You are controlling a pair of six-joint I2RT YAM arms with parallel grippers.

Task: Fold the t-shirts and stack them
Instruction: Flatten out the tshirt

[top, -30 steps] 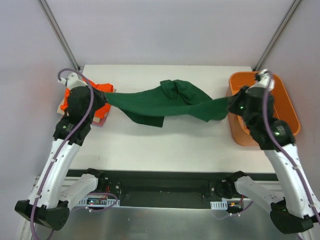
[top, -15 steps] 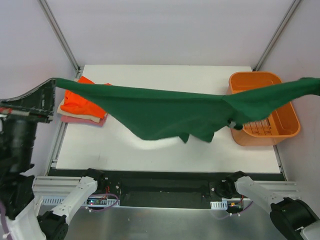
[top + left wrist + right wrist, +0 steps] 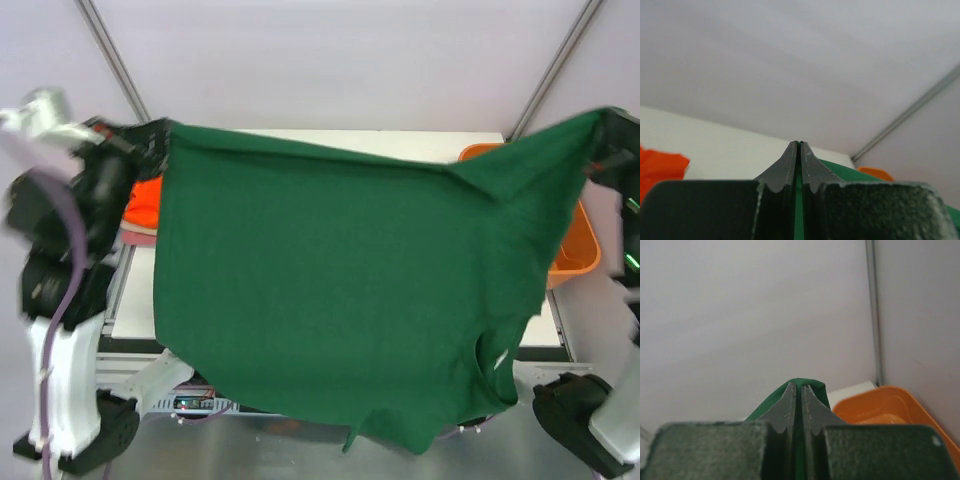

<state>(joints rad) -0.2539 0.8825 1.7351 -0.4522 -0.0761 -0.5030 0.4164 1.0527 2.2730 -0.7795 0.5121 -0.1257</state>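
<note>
The dark green t-shirt hangs spread wide in the air, held high close to the top camera and hiding most of the table. My left gripper is shut on its upper left corner; green cloth shows between the fingers. My right gripper is shut on its upper right corner, the cloth folded over the fingertips. The bright orange t-shirt peeks out at the left on its stack; it also shows in the left wrist view. The edges of the cream and pink shirts show beneath it.
The orange plastic basket stands at the table's right edge, mostly behind the shirt; it also shows in the right wrist view. Metal frame posts rise at the back corners. White table shows at the far edge.
Both arms have risen high toward the camera, lifting the green shirt off the table. It went from a bunched, stretched band to a wide hanging sheet.
</note>
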